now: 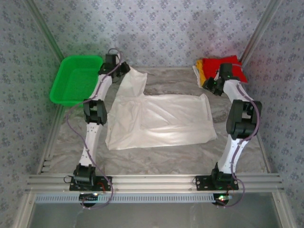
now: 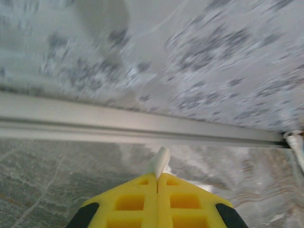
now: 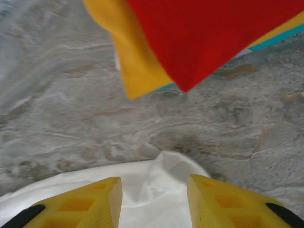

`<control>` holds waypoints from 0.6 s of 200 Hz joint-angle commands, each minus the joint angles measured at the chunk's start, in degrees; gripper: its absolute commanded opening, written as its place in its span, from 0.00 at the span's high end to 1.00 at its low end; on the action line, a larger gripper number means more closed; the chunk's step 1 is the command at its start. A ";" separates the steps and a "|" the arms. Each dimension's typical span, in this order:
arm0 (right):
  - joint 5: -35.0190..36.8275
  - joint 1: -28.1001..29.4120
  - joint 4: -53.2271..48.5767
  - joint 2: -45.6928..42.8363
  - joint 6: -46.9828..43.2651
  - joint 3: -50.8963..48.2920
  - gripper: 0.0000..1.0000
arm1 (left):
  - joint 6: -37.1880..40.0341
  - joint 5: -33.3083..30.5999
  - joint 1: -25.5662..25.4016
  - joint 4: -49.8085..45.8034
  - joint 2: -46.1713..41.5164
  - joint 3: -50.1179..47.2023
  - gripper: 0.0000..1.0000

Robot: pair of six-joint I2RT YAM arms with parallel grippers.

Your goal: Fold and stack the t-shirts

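A large white t-shirt [image 1: 161, 121] lies spread on the table's middle, one part reaching up to the back left. My left gripper [image 1: 119, 70] is at that far end. In the left wrist view its yellow fingers [image 2: 157, 176] are shut on a pinch of the white cloth [image 2: 160, 161], which pokes out past the tips. My right gripper [image 1: 209, 85] hovers at the shirt's back right corner. It stands open [image 3: 154, 183], with the white corner [image 3: 161, 187] lying between the fingers. Just beyond sit folded tees, a red one [image 3: 213, 38] on a yellow-orange one [image 3: 137, 66], also seen from above [image 1: 219, 65].
A green mesh basket [image 1: 76, 78] sits at the back left, beside the left arm. An aluminium rail [image 2: 142, 126] runs along the back wall just ahead of the left gripper. A teal edge [image 3: 285, 35] shows under the folded stack.
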 commanded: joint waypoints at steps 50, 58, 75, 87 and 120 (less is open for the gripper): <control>1.02 2.23 -10.74 7.35 -3.48 8.29 0.58 | 2.70 2.02 0.38 0.70 -5.91 3.11 1.00; 1.01 2.40 -11.77 8.12 -3.71 9.18 0.59 | 2.96 2.01 0.36 0.52 -6.09 3.12 1.00; 2.12 2.51 -12.33 9.07 -3.64 9.90 0.59 | 2.89 2.25 0.56 -0.08 -6.43 3.14 1.00; 3.71 2.70 -12.97 9.22 -3.92 9.97 0.59 | 3.22 2.36 0.60 -0.68 -6.62 3.13 1.00; 6.35 2.52 -12.51 10.57 -4.62 10.21 0.69 | 3.76 3.25 0.65 -0.55 -6.68 3.13 1.00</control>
